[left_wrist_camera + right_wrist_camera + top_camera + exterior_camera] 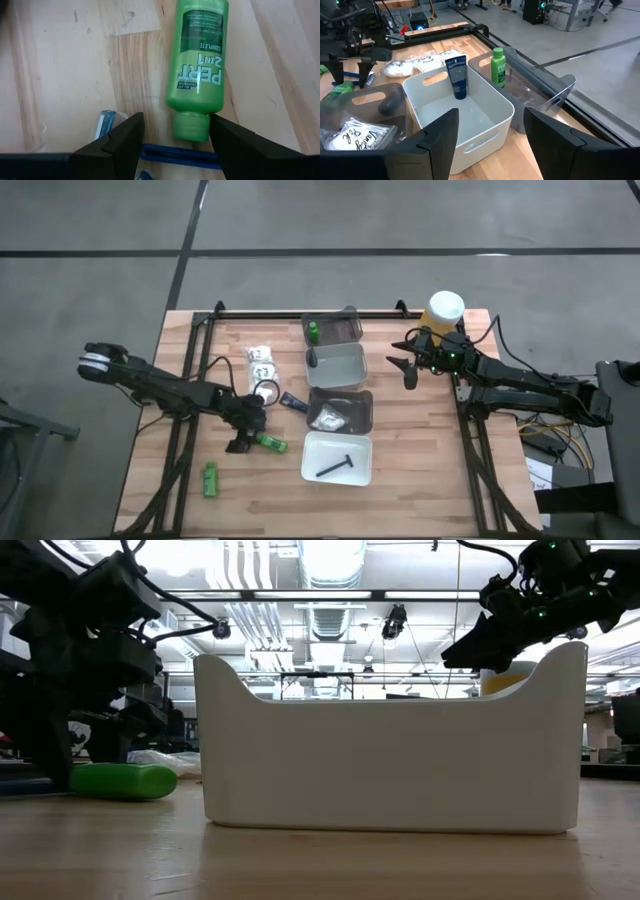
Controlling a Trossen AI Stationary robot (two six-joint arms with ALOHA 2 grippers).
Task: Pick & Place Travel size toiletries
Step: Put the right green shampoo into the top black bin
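Your left fingers [172, 145] stand partly open, holding nothing; the small bright green plastic bottle [198, 65] lies flat on the wooden counter [60, 75], cap between them. Your right fingers [490, 135] spread apart, empty, to the right of the white plastic tray [490, 107] holding an upright dark blue tube [457, 75].

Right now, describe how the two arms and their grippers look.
Both arms are dark, jointed links trailing black cables. The left gripper has two broad black wedge-shaped fingers; a white band rings that arm's far end. The right gripper is the same black design, with small green lights glowing at its wrist.
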